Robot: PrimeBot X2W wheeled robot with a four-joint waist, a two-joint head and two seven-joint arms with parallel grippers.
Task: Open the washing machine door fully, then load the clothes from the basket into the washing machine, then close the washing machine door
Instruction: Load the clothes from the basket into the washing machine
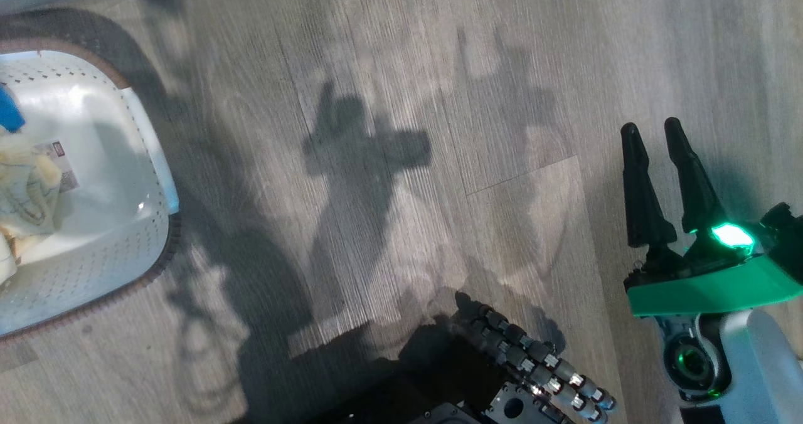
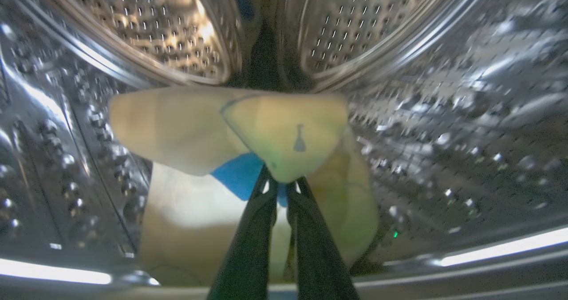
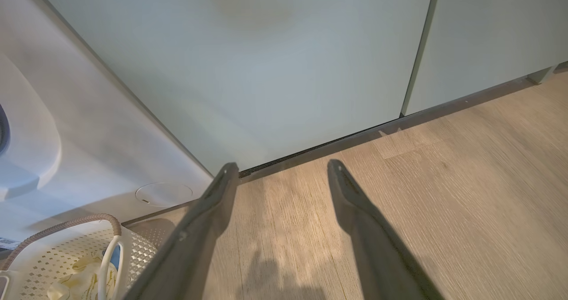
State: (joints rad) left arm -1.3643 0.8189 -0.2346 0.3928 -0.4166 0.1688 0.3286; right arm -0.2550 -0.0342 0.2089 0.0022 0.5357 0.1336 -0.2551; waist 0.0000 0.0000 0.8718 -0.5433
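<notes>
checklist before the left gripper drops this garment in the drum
1. Left gripper shut on the cream-yellow garment: ok.
2. Garment inside the steel drum, perforated wall on all sides: ok.
3. Garment low enough to land on the fabric already lying below it: cannot tell, depth is unclear.
4. Right gripper open and empty, away from the machine: ok.
5. Basket emptied: not ok, clothes lie in it.
</notes>
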